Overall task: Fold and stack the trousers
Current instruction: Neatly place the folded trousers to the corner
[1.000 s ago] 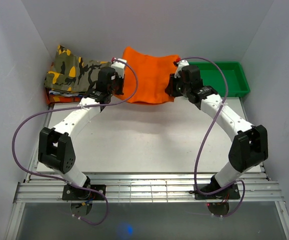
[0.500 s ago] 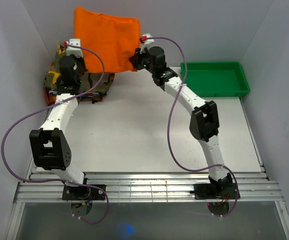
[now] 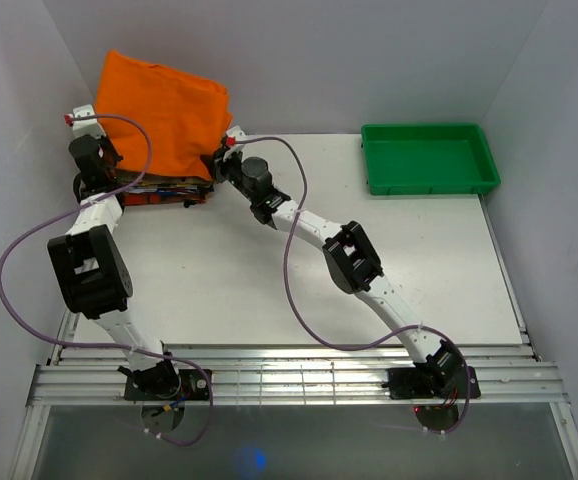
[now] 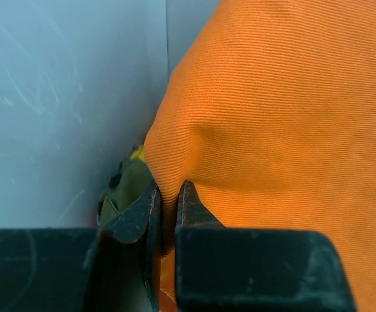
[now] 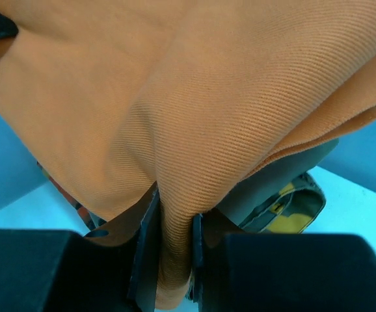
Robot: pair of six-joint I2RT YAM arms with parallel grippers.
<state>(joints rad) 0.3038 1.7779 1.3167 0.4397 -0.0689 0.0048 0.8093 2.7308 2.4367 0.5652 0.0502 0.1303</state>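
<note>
The folded orange trousers (image 3: 161, 108) hang over the garment stack in the back left corner, held up by both arms. My left gripper (image 3: 99, 165) pinches their left edge, and in the left wrist view its jaws (image 4: 168, 203) are shut on a ridge of orange cloth (image 4: 279, 110). My right gripper (image 3: 220, 163) holds the right edge, its jaws (image 5: 174, 227) shut on a thick fold of the trousers (image 5: 194, 97). Whether the trousers rest on the stack or hang just above it cannot be told.
Under the trousers lies a stack of folded garments (image 3: 164, 192) with a camouflage one on top (image 5: 292, 208), also seen past the left fingers (image 4: 126, 185). A green tray (image 3: 429, 158) stands at the back right. White walls close in behind and to the left.
Both arms have carried the trousers from the back middle of the table leftward to over the stack in the back left corner. Both grips have held.
</note>
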